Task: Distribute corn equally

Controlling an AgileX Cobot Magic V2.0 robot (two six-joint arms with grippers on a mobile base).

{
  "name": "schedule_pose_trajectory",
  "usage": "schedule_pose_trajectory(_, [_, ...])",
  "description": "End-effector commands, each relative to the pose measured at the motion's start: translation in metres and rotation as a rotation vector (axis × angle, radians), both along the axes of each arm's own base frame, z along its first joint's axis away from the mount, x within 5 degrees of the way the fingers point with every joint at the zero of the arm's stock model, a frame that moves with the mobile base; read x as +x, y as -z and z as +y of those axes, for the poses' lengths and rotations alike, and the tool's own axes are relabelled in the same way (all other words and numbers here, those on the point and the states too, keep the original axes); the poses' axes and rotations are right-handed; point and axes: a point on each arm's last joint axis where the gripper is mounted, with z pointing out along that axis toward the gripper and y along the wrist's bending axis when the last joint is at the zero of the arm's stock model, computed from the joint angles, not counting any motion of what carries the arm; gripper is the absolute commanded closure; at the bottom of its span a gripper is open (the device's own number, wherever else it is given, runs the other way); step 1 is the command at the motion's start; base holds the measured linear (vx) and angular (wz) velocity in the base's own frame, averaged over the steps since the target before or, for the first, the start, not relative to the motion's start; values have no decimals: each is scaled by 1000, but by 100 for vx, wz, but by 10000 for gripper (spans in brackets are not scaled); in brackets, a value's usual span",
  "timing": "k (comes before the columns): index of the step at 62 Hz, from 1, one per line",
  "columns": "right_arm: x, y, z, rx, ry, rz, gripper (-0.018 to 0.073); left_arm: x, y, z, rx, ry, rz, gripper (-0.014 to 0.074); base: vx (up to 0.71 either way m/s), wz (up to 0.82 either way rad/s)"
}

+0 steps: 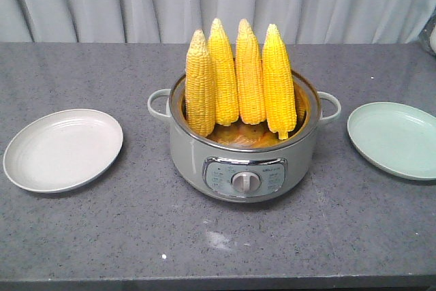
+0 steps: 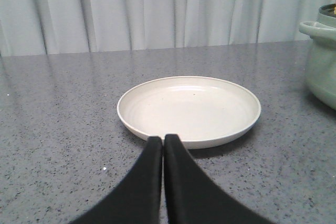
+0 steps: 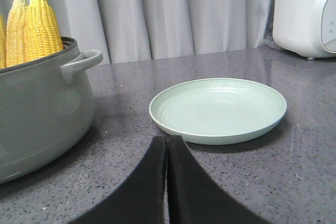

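Closed tight on both sides, nothing held.
My left gripper (image 2: 164,140) sits before the white plate (image 2: 189,109), my right gripper (image 3: 168,141) before the green plate (image 3: 218,107); corn (image 1: 238,76) stands in the pot (image 1: 194,158).

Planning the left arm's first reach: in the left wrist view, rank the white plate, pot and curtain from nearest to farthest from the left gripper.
1. White plate, straight ahead of the left gripper.
2. Pot, farther back at the right edge.
3. Curtain, behind the table.
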Motion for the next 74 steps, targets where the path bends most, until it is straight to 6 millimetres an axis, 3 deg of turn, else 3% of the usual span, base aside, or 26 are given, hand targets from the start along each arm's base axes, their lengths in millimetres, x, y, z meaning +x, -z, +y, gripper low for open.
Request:
schedule_pose_trajectory(1, [0,-4,0,-19,6,-70,565,0,-3,0,-7,-1,-75,603,0,0])
schedule_pose_trajectory(74, [0,-4,0,-19,6,-69,565,0,-3,0,-7,-1,-75,603,0,0])
